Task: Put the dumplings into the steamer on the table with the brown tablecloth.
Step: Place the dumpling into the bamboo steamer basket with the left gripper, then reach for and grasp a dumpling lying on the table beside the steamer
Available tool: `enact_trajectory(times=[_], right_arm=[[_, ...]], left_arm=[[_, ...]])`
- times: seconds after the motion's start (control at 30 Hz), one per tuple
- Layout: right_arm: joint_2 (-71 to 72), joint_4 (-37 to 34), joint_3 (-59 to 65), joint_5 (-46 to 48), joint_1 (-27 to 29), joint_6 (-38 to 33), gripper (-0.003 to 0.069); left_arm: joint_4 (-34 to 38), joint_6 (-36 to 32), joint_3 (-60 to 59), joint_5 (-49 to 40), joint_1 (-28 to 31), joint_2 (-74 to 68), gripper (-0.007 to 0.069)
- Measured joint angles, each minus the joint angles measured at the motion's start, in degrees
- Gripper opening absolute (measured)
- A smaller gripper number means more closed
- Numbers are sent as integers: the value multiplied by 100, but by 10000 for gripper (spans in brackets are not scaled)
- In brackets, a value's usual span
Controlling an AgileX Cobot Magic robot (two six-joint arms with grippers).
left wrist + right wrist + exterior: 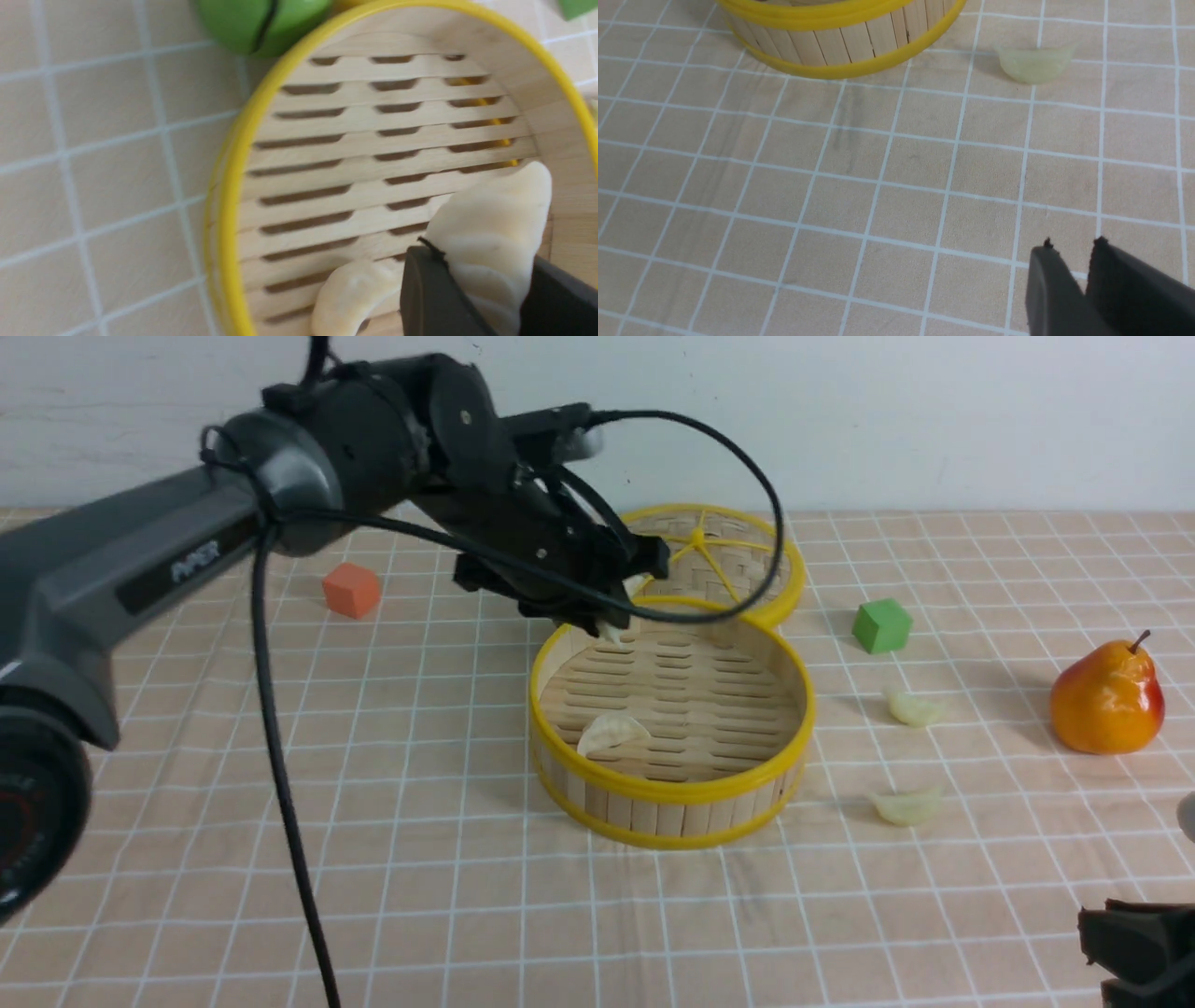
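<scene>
The steamer (pixel 789 709) stands mid-table on the light brown grid tablecloth (pixel 448 859). One pale dumpling (pixel 611 733) lies on its slatted floor near the left wall. My left gripper (pixel 611 616) is shut on a second dumpling (pixel 616 631) and holds it over the steamer's far left rim. In the left wrist view the held dumpling (pixel 490 219) sits between the jaws (pixel 481 261), above the lying dumpling (pixel 355 294). Two more dumplings (pixel 915 707) (pixel 907 805) lie on the cloth right of the steamer. My right gripper (pixel 1073 247) is partly open and empty, low near the front right.
The woven yellow-spoked lid (pixel 747 546) lies right behind the steamer. A green cube (pixel 881 625) and a pear (pixel 1108 700) are to the right, an orange cube (pixel 352 590) at the back left. A round green object (pixel 261 23) sits by the steamer's rim.
</scene>
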State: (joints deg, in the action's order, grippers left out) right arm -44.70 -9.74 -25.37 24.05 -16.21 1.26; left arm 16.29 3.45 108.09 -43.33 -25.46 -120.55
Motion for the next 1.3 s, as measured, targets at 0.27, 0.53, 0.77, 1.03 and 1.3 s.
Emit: enact_trajectory(times=[0.27, 0.53, 0.77, 1.03, 1.3], right_arm=[[0, 0, 0, 249, 0, 0, 136], [0, 0, 0, 249, 0, 0, 140], [0, -160, 0, 238, 0, 0, 145], [0, -293, 0, 200, 0, 0, 151], [-163, -362, -152, 396, 0, -126, 162]], left_arm=[[-369, 93, -12, 547, -41, -865, 187], [-311, 435, 274, -17, -41, -799, 483], [-391, 649, 1252, -1912, -41, -95, 458], [-139, 451, 1668, -2779, -41, 1714, 158], [-39, 213, -652, -2814, -41, 3832, -14]])
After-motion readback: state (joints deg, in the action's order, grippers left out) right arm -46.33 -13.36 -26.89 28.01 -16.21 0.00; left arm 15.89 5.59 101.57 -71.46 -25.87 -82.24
